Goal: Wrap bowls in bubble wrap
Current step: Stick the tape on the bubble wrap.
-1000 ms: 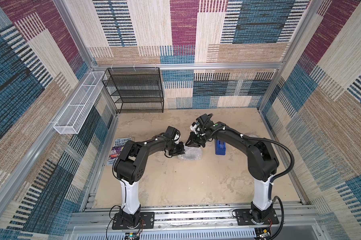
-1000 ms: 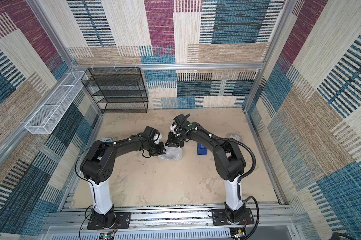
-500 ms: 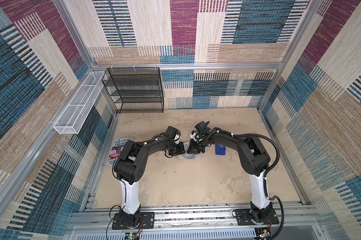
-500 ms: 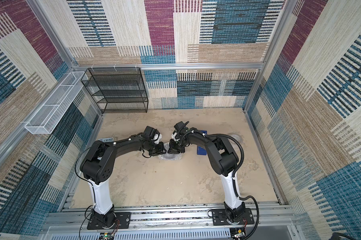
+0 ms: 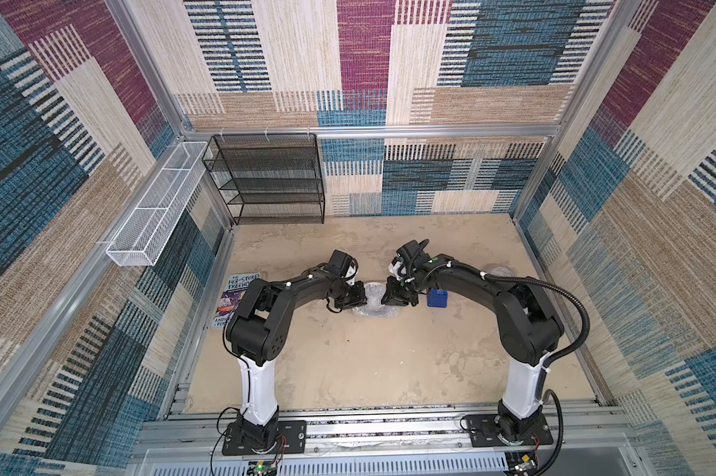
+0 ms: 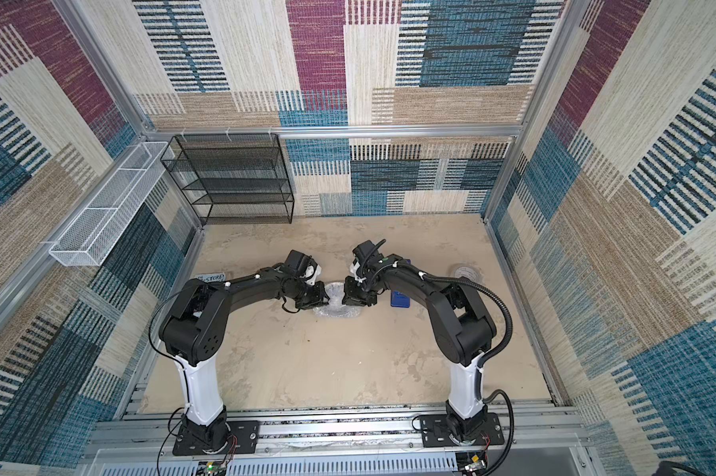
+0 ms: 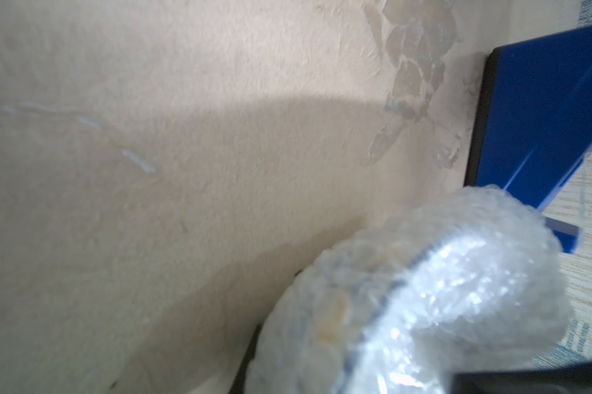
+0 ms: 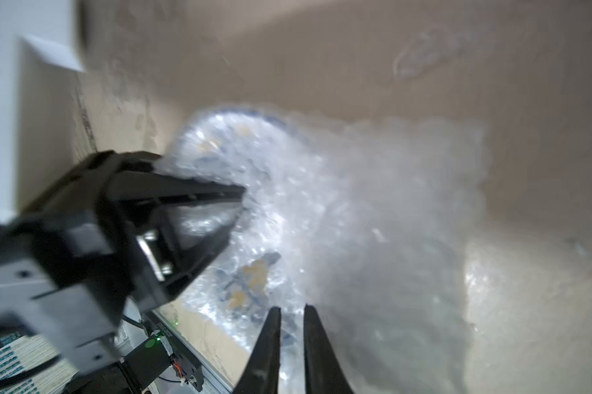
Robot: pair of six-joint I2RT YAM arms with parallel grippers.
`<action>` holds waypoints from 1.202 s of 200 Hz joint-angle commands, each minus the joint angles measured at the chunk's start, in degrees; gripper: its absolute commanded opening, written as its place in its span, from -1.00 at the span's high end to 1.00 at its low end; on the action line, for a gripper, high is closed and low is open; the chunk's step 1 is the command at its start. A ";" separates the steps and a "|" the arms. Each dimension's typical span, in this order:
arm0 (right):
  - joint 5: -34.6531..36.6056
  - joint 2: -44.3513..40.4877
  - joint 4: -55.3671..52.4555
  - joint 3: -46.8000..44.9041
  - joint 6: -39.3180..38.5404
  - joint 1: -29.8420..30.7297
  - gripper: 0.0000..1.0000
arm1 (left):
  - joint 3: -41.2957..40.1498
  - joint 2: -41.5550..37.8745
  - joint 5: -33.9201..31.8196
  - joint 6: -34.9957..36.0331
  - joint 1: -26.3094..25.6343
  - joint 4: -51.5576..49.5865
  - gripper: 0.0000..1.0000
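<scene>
1. Closest in: the aluminium rail (image 5: 389,428) carrying both arm bases, then a big stretch of scuffed beige worktop (image 5: 368,362).
2. Mid-worktop sits the bowl (image 8: 247,276), bundled inside the bubble wrap (image 5: 375,307). The left pincer (image 8: 240,201) is pinching the wrap on one side. The right pincer (image 8: 292,312) is nearly pressed together above the wrap opposite.
3. Blue tape dispenser (image 5: 437,297) just beside the bundle, tape roll (image 5: 500,272) further right, book (image 5: 234,301) at the left edge.
4. Back: black mesh rack (image 5: 272,181), white wire basket (image 5: 158,206) on the left wall, woven patchwork walls (image 5: 364,62) all round.
</scene>
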 commanded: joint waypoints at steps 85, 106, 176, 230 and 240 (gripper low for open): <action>6.25 -1.91 -5.60 11.26 0.15 0.61 0.67 | 0.14 0.21 -4.82 1.49 -0.02 -3.51 1.00; 4.53 0.32 -4.87 12.32 -0.42 1.38 0.67 | 0.05 0.21 -5.00 1.30 0.00 -3.48 1.00; 2.15 6.90 2.45 1.44 0.06 3.12 0.69 | 0.01 -0.18 -5.67 1.19 -0.02 -3.66 1.00; 5.03 5.61 -0.99 8.34 -1.73 3.12 0.69 | -0.06 -3.14 -8.78 1.79 -0.02 -5.74 0.66; 5.22 6.14 -1.29 9.47 -1.95 3.12 0.69 | -0.17 -3.59 -8.95 1.81 -0.02 -5.81 0.55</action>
